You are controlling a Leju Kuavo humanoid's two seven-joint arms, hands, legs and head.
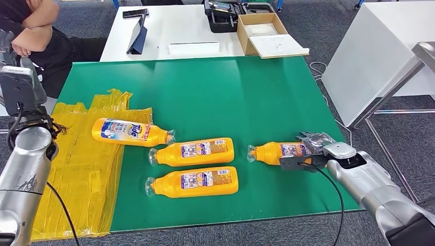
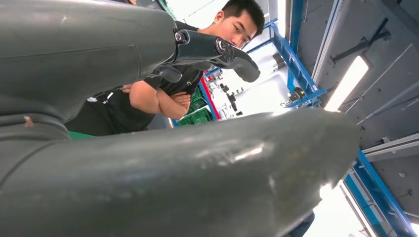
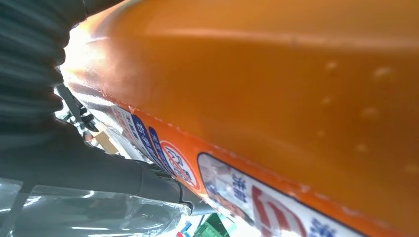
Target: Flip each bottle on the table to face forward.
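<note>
We're in a robotics lab or workshop here: grey carpet floor, a green mat (image 1: 215, 102) covering the work table, white benches (image 1: 174, 31) behind it carrying a black tool case (image 1: 221, 14) and an open cardboard box (image 1: 267, 33). Overhead, blue steel framing (image 2: 296, 59) and strip lights (image 2: 348, 81), with a person (image 2: 163, 94) watching, arms folded.

Two silver arms with black cables, grey ribbed wrist cover, thick grey thumb, dark fingers (image 2: 237, 57)
</note>
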